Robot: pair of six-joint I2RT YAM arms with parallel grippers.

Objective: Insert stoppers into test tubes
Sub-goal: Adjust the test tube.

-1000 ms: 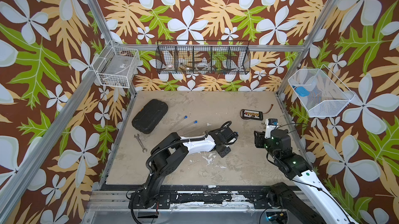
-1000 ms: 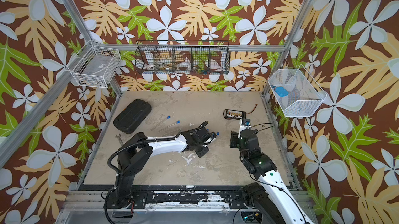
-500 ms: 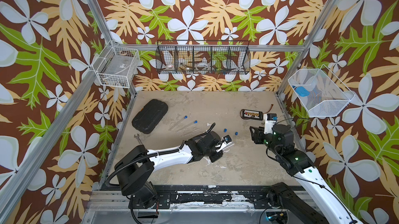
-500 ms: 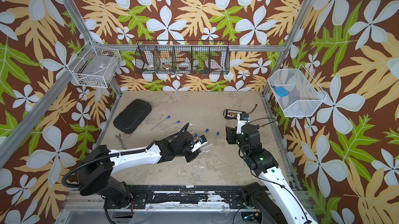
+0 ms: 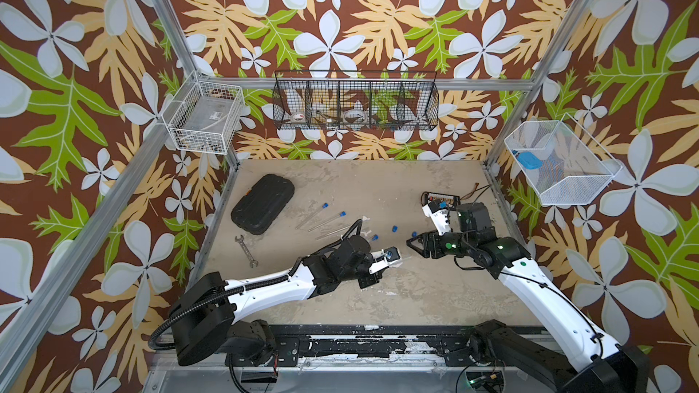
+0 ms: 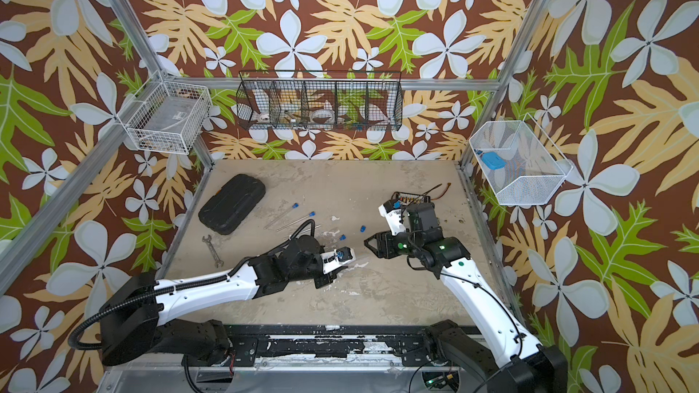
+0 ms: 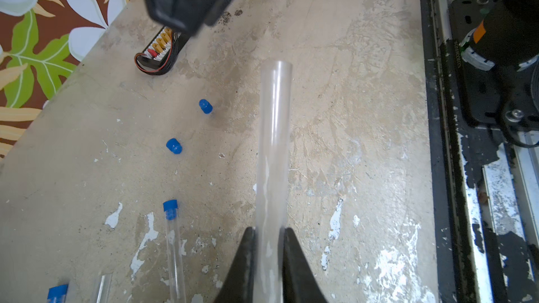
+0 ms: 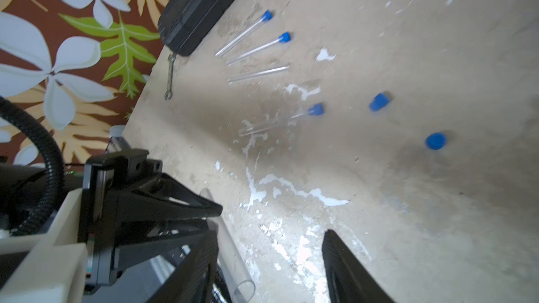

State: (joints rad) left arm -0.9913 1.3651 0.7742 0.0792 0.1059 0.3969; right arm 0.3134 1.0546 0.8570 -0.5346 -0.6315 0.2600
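Left wrist: my left jaws still clamp the uncapped test tube (image 7: 274,141); right jaws spread wider, empty, so a grip on that tube comes next.

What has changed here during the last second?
The right tool swung toward the left tool, jaws open. The left arm raised its tool and stretched out. The left tool stays shut on an open test tube; the lying tubes and loose stoppers kept their places.
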